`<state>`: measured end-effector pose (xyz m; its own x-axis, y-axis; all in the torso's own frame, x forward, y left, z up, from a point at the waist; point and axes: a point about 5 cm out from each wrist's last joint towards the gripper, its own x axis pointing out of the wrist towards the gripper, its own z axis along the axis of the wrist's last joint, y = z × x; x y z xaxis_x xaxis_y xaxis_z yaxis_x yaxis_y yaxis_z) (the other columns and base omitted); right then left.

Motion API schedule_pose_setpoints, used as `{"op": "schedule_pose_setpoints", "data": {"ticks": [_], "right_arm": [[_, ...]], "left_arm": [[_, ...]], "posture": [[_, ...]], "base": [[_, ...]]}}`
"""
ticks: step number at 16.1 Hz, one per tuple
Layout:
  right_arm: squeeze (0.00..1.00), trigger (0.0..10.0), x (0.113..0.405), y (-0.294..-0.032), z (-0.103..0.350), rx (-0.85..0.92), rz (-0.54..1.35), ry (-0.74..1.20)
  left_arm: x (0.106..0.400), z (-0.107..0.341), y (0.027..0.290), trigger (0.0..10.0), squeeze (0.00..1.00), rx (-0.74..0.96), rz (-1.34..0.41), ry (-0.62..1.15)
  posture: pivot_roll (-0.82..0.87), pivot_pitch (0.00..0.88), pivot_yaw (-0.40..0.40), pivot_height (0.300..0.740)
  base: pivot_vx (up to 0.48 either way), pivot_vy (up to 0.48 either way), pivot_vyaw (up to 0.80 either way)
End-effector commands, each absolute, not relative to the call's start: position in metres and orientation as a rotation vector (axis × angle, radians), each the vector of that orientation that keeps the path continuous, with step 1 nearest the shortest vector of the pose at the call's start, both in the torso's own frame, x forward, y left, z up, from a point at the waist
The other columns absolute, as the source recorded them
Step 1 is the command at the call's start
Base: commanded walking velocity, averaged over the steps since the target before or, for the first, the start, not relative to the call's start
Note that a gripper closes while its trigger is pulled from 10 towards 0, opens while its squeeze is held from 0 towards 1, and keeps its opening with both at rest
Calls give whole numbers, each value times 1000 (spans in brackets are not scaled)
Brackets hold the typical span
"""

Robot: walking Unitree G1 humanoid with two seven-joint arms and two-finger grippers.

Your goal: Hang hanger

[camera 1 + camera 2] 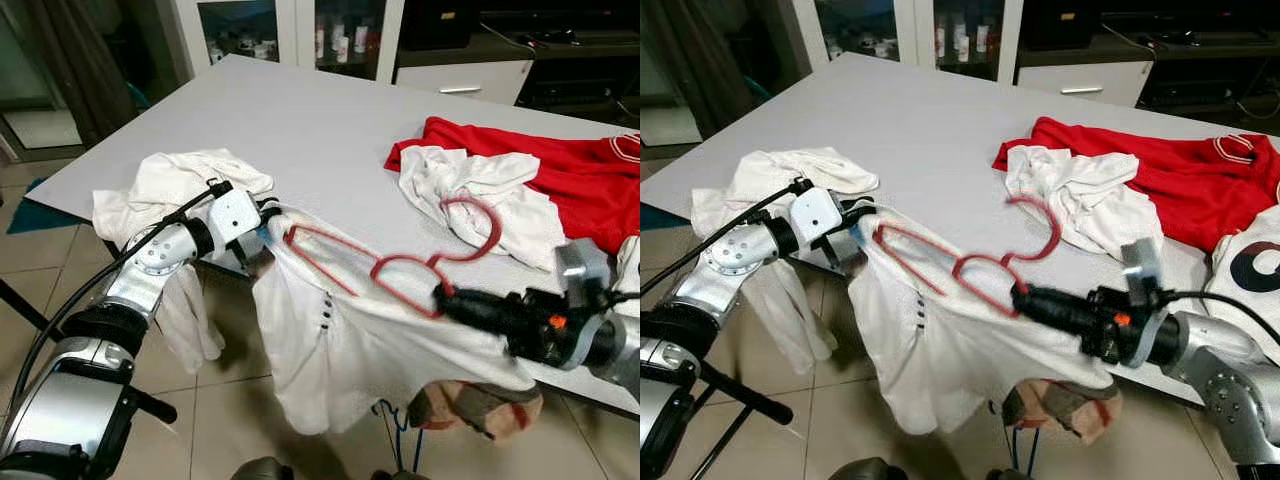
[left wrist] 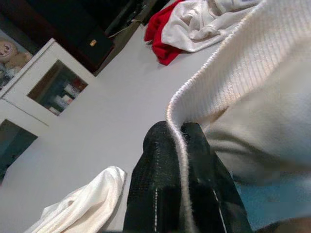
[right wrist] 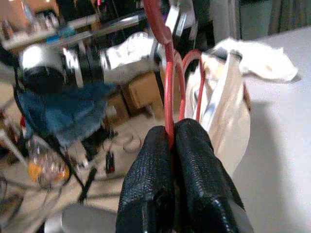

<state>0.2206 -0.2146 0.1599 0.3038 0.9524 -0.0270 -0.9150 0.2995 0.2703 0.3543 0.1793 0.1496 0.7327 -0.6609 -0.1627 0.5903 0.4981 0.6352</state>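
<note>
1. Grey desk point(image 1: 300, 130) is running toward glass-fronted cabinets point(image 1: 300, 30) at the back; a red garment point(image 1: 560, 170) and a crumpled white cloth point(image 1: 470, 190) are lying on its right part, another white cloth point(image 1: 170, 190) at its near left corner.
2. Red hanger point(image 1: 390, 265) is being held up partly threaded into a white shirt point(image 1: 340, 340) that is draping over the desk's near edge.
3. Right pincer point(image 1: 447, 297) is clamping together on the hanger's shoulder, near the hook end.
4. Left pincer point(image 2: 177, 138) is pinching the shirt's ribbed neck hem.
5. Judgement: hanger is thin, stiff, light wire; the shoulder is giving the firm hold. Shirt is soft and limp, likely slipping off.
</note>
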Motion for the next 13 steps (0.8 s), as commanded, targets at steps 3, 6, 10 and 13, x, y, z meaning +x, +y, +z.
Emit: {"op": "schedule_pose_setpoints", "data": {"ticks": [3, 6, 10, 13], "right_arm": [[0, 10000, 230, -214, 166, 189, 1220, 151], [0, 10000, 241, -209, 170, 189, 1181, 103], [0, 10000, 242, -205, 168, 184, 1194, 107], [0, 10000, 250, -203, 164, 164, 1134, 119]], "left_arm": [[365, 181, 203, 10000, 0, 566, -495, -222], [359, 190, 202, 10000, 1000, 395, -493, -333], [360, 201, 204, 10000, 690, 173, -409, -389], [355, 203, 197, 10000, 0, -71, -587, -331]], "posture": [[-36, 0, 34, 740], [-32, 0, 26, 740], [-27, 0, 22, 740], [-25, 0, 19, 740]], "base": [[0, 0, 0], [0, 0, 0], [0, 0, 0], [0, 0, 0]]}}
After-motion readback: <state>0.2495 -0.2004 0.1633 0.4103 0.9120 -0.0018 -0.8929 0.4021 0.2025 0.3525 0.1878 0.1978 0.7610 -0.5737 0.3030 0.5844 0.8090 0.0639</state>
